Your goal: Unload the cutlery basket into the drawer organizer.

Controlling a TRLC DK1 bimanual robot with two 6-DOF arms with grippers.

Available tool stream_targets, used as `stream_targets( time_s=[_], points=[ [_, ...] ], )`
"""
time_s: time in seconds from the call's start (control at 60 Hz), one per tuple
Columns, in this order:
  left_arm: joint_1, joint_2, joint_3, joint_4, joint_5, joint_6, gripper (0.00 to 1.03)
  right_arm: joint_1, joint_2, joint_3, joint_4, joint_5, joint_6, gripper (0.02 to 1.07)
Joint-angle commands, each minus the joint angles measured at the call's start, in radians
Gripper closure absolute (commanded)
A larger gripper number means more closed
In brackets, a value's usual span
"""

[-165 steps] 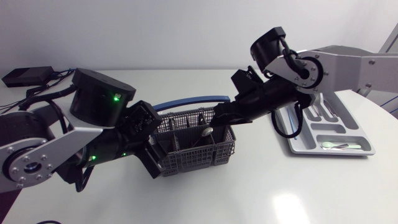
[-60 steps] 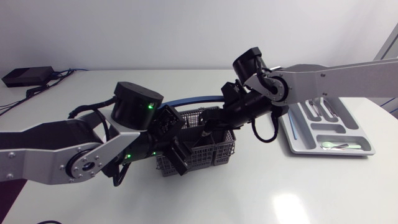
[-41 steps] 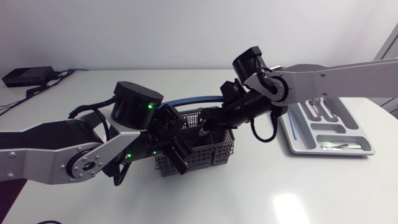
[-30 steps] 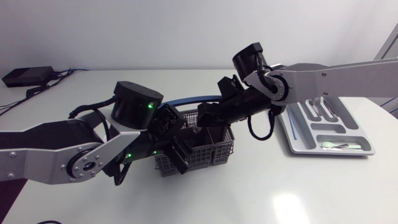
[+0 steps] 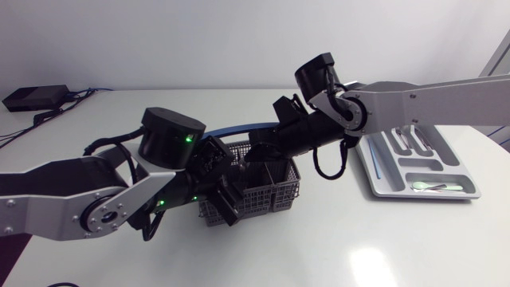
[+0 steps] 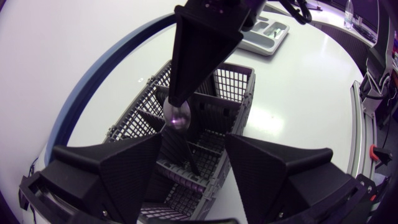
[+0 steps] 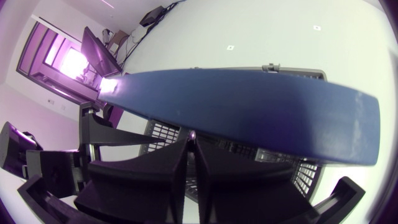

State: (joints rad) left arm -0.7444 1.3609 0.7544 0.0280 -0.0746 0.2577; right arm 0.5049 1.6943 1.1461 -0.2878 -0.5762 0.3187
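My right pincer [image 7: 191,142] pinches a spoon [image 6: 178,114] at the basket [image 5: 279,190]; my left pincer [image 6: 194,149], spread, straddles its wall.

One cutlery basket [image 5: 267,191], one drawer organizer [image 5: 379,190] and one black box [image 5: 33,97] on the worktop [image 5: 358,239]. One spoon [image 6: 178,113]. Two pincers: left pincer [image 6: 194,142], right pincer [image 7: 191,142]. At least two cutlery pieces [image 5: 430,186] in the organizer's near compartment; the others are too small to count
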Motion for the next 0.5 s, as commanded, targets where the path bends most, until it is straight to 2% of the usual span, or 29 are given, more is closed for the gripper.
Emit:
stream_targets(
  time_s=[0.0,0.3,0.367,0.483],
  points=[
    [0.011,-0.037,-0.033,0.004,0.012,-0.014,0.32,-0.009,0.008,-0.051,-0.034,0.058,-0.012,1.01],
    [0.02,-0.079,-0.058,-0.007,0.012,-0.014,0.32,0.004,-0.17,-0.105,-0.042,0.072,-0.036,1.01],
    [0.02,-0.079,-0.063,-0.007,0.012,-0.014,0.32,0.034,-0.211,-0.121,-0.045,0.111,-0.056,1.01],
    [0.02,-0.075,-0.063,-0.007,0.01,-0.014,0.32,0.04,-0.228,-0.125,-0.047,0.114,-0.061,1.01]
  ],
)
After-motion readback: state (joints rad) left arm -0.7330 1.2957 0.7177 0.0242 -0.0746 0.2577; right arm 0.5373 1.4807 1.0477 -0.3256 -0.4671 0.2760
